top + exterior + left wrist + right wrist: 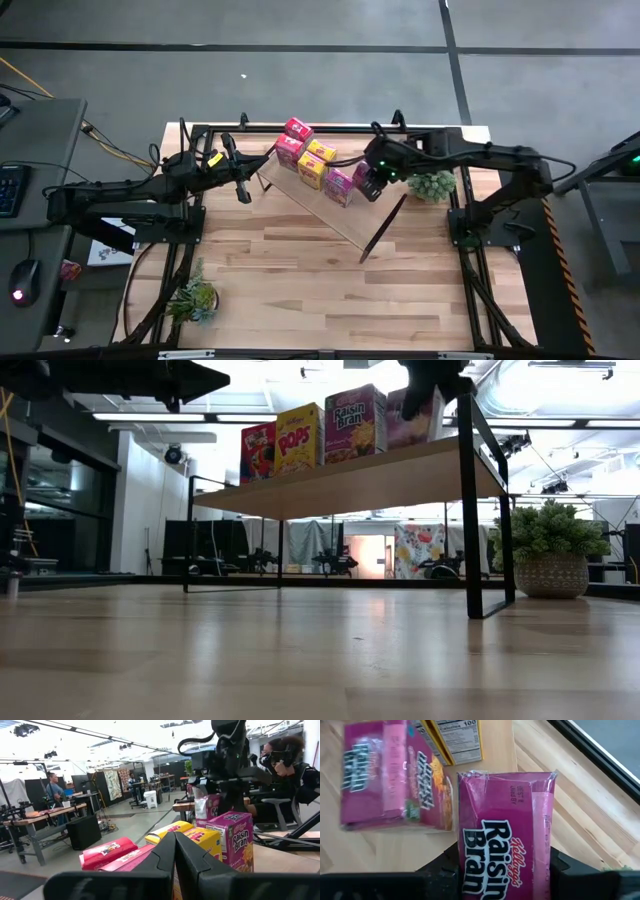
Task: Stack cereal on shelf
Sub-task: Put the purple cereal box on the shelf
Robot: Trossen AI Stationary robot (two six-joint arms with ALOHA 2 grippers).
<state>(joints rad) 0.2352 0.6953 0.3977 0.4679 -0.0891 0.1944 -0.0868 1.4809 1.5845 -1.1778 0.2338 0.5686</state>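
In the low view, nearest the camera lies the bare wood of the bench (300,660), and beyond it the shelf (370,475) stands on its black end frames, running from the centre left up toward the upper right of the frame. A row of cereal boxes stands on it: a red box (257,452), a yellow box (299,438), a pink bran box (354,423), and at the right end a second pink box (405,420). The right claw (432,378) comes down from the top edge onto that last box; in the right wrist view the pink box fills the middle between the dark fingers (570,870), which press its two sides, so the claw is closed on the box, which stands on the shelf board just beside its pink neighbour. Right of the shelf a potted plant (548,555) sits on the bench. From above, the shelf (300,195) lies slantwise across the upper middle of the frame, with the right claw (368,185) at the lower right end of the row. The left claw (241,180) hangs at the upper left end of the shelf, apart from the boxes, its fingers (165,855) pressed together and holding nothing. A second plant (193,297) sits at the lower left.
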